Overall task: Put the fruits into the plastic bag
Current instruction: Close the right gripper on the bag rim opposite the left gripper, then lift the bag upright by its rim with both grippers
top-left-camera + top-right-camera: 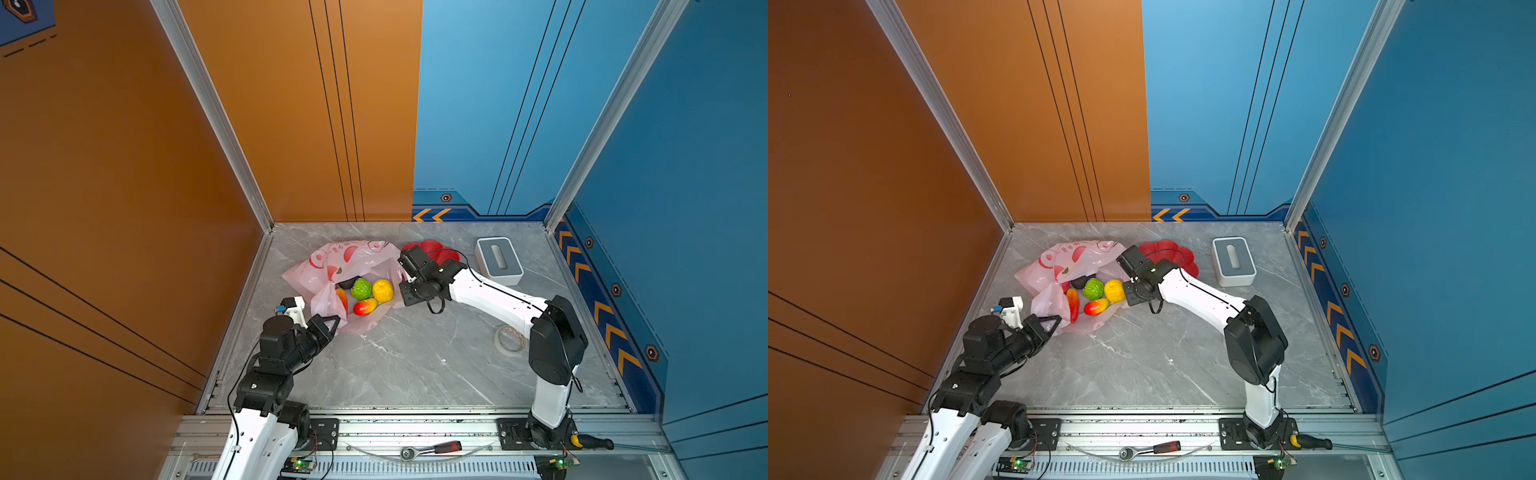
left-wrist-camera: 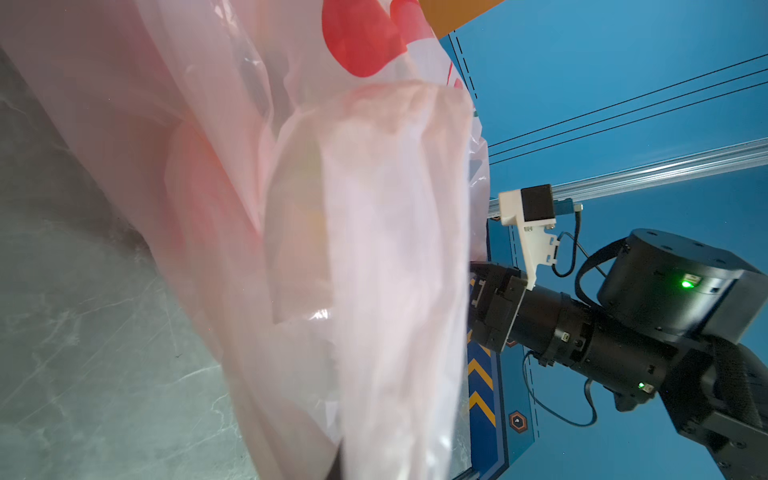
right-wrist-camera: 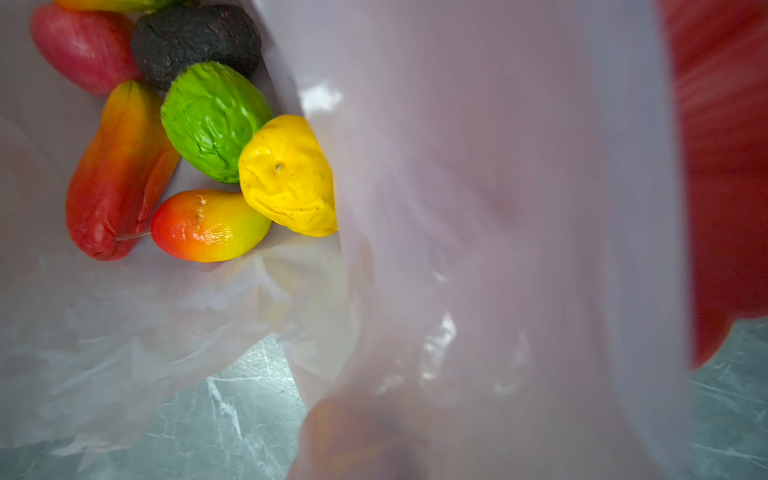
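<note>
The left gripper is pinching the near edge of the plastic bag. The right gripper, pressed together, is gripping the bag's right edge, its fingertips hidden under film. The fruits are lying clustered inside the open bag, which is resting on the surface.

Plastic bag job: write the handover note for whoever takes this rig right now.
Left claw: shut on the plastic bag, near edge.
Right claw: shut, apparently on the bag's opposite edge.
Fruits: clustered inside the open bag, six clear in the right wrist view.
Done: no fruit seen loose on the table.
Left: check the red dish, partly hidden by the right arm.
</note>
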